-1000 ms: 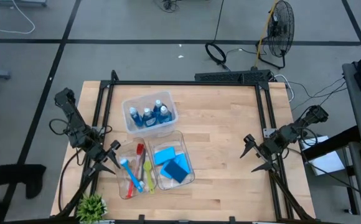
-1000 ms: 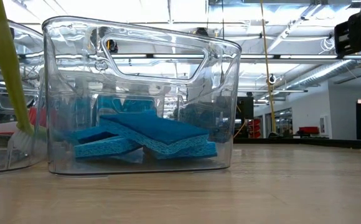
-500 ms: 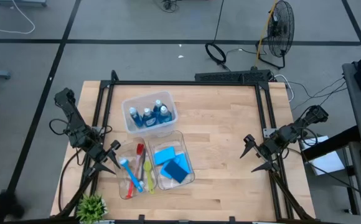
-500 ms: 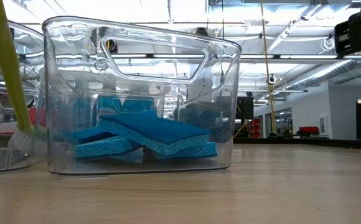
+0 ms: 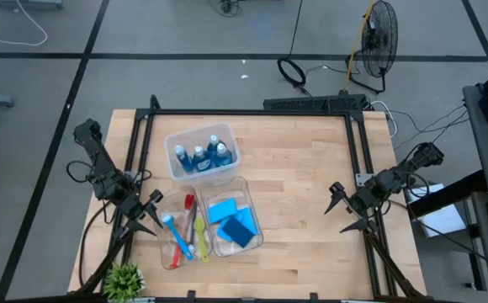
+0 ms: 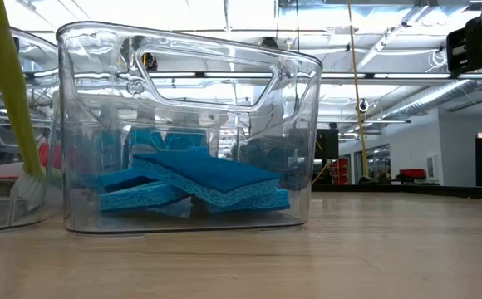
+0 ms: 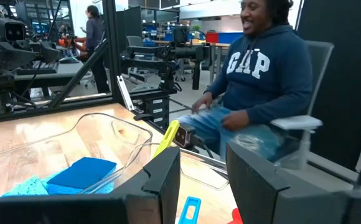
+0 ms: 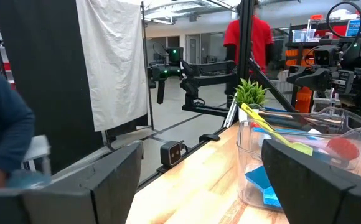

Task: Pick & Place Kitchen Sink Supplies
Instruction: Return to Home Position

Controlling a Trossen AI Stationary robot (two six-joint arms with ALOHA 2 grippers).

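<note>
sponges (image 6: 199, 178) unmoved, overlapping, edges blurred through bin (image 6: 304, 100)

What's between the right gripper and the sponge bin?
Nothing: in the high view, only bare wooden tabletop separates the open right gripper from the bin holding the blue sponges.

The high camera looks straight down on the whole table (image 5: 311, 244) from far above the clear sponge bin (image 5: 230, 188). The low camera sits at tabletop height right against that bin, facing level through it into the room. The left wrist camera looks across the bin from just beside it; the right wrist camera faces it from well apart. All four views share the bin
</note>
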